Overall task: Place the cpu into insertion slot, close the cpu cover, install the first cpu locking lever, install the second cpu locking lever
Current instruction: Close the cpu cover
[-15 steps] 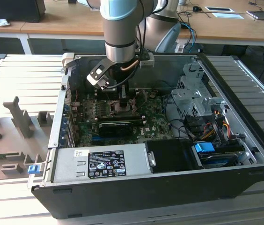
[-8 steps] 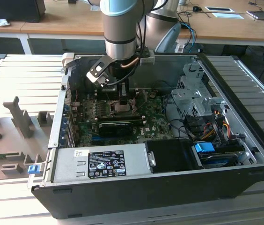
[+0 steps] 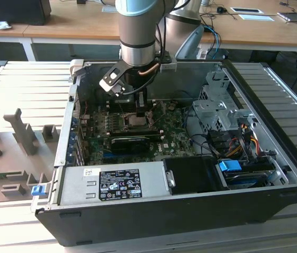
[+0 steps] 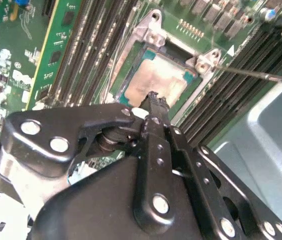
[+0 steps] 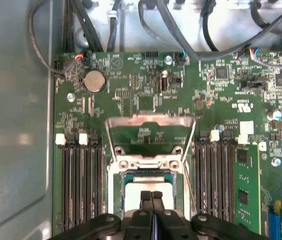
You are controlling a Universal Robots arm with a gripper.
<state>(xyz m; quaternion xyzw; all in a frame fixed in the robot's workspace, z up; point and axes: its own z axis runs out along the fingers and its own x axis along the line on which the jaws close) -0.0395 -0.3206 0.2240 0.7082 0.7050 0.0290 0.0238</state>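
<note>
Cpu [image 4: 156, 80] is a flat square with a dull pale-silver top and green edges. It is seated in the socket on the green motherboard [image 5: 146, 100], between dark ribbed memory slots [image 5: 81, 185]. Cpu cover [image 5: 150, 120] — a thin shiny metal frame with a big square window — lies open beyond its hinge, with the board visible through it. Gripper [image 5: 151, 196] has black riveted links and its fingers are pressed together, tips just over the cpu top — contact unclear. In the exterior view the arm reaches into the open black case [image 3: 164, 211].
</note>
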